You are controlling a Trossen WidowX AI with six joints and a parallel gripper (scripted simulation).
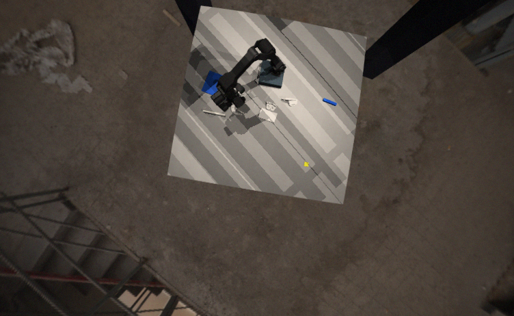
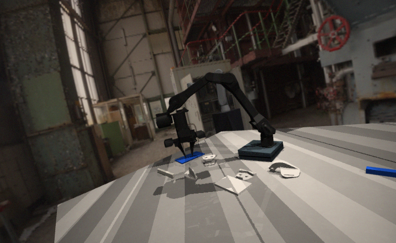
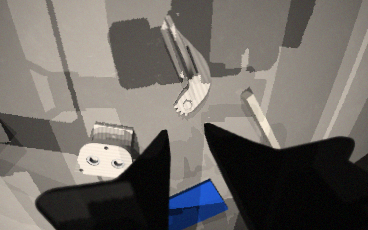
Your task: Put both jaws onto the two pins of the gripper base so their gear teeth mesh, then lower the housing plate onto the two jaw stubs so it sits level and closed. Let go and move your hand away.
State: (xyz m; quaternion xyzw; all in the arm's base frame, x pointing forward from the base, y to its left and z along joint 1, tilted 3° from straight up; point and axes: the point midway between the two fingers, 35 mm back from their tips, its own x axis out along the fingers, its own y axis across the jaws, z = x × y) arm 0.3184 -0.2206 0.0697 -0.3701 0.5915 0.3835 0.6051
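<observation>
Hanging partly open, the fingers [image 2: 191,147] grip nothing — a toothed white piece [image 1: 235,110] [image 2: 191,174] [image 3: 198,90] lies on the striped table [image 1: 219,156] [image 2: 163,223] [image 3: 90,45].

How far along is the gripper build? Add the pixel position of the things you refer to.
Nothing looks assembled: a toothed jaw [image 1: 234,110] [image 2: 191,174] [image 3: 200,90] lies loose, apart from a white two-holed piece [image 2: 209,157] [image 3: 105,159]. Nothing is in hand: the gripper [image 1: 230,98] [image 2: 188,155] [image 3: 186,131] has its fingers apart, nothing between them. Left: seating both jaws with teeth meshed, then the housing plate. I can't tell which piece is the base.
</observation>
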